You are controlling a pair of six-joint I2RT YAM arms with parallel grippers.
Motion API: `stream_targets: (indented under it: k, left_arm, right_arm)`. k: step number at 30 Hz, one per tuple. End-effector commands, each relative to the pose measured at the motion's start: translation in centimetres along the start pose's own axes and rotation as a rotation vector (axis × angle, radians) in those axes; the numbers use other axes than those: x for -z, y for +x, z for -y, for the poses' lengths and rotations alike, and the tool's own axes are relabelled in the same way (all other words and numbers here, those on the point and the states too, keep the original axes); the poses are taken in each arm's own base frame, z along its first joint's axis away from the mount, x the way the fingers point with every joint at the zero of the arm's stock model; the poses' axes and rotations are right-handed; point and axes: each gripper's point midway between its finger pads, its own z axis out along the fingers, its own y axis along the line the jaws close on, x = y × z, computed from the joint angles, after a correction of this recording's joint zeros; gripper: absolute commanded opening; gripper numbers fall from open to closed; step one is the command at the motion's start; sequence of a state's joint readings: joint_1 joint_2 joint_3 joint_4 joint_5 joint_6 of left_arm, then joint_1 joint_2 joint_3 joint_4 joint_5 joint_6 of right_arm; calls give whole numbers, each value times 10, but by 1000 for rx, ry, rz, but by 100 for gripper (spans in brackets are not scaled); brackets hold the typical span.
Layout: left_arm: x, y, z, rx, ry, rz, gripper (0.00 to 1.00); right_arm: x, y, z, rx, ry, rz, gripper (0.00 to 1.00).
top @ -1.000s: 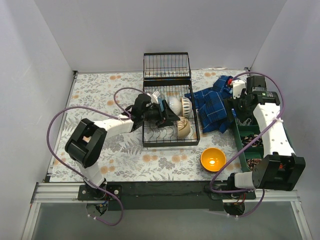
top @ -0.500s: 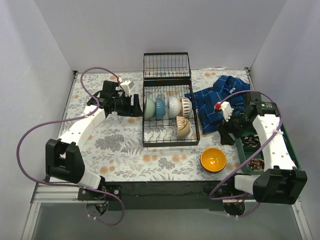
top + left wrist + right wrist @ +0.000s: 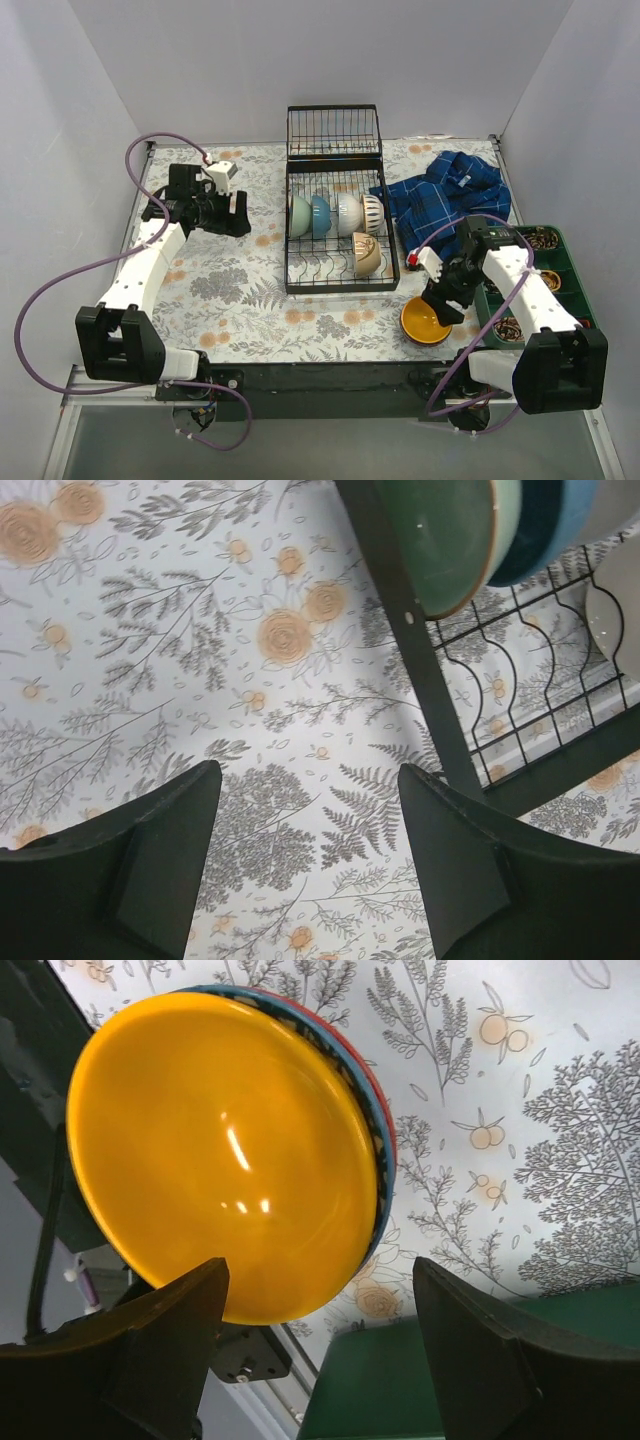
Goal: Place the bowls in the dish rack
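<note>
The black wire dish rack point(image 3: 293, 262) stands mid-table with several bowls on edge between its tines: a green one point(image 3: 299, 215), a blue one point(image 3: 320, 215), a white one point(image 3: 347, 212), a ribbed one point(image 3: 372, 212) and a beige one point(image 3: 366, 255). My left gripper point(image 3: 243, 216) is open and empty over the floral cloth, just left of the rack. Its wrist view shows the rack's frame point(image 3: 420, 640) and the green bowl point(image 3: 450, 540) ahead of the gripper point(image 3: 305, 820). An orange bowl point(image 3: 422, 324) point(image 3: 220, 1150) lies on the table at the front right. My right gripper point(image 3: 438, 305) point(image 3: 320, 1330) hangs open over its back right rim.
A blue plaid cloth point(image 3: 445, 200) lies right of the rack. A green compartment tray point(image 3: 548, 272) point(image 3: 400, 1380) with small items sits along the right edge, close beside the orange bowl. The rack's upright wire section point(image 3: 333, 130) stands at the back. White walls enclose three sides.
My left arm has pulled back out of the rack to the left, leaving the green bowl in it, and its jaws have widened. My right arm has swung from the tray down to the orange bowl.
</note>
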State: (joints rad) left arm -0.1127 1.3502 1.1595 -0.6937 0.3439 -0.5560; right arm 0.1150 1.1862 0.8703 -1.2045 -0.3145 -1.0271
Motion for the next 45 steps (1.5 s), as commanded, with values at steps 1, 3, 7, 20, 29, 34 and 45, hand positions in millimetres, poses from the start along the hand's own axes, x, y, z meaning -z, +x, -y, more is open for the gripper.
stream_targets:
  k: [1, 3, 7, 20, 29, 34, 45]
  left_arm:
    - [20, -10, -16, -6, -38, 44, 71]
    - [23, -14, -17, -1, -33, 55, 71]
    - [29, -15, -28, 2, -62, 52, 71]
    - [50, -25, -31, 7, -77, 120, 72]
    - [67, -10, -29, 29, -89, 145, 72]
    - [75, -5, -30, 39, -99, 164, 72]
    - [77, -18, -21, 39, -39, 203, 72]
  right_arm:
    - [-7, 2, 21, 127, 63, -30, 81]
    - [-14, 2, 21, 117, 48, -28, 77]
    - [-32, 2, 5, 110, -22, -35, 67]
    - [-41, -63, -34, 256, -131, -10, 37]
    - [-55, -120, -53, 430, -187, -36, 15]
    - [-56, -141, -74, 519, -216, -27, 9]
    - [-46, -104, -82, 603, -176, -102, 2]
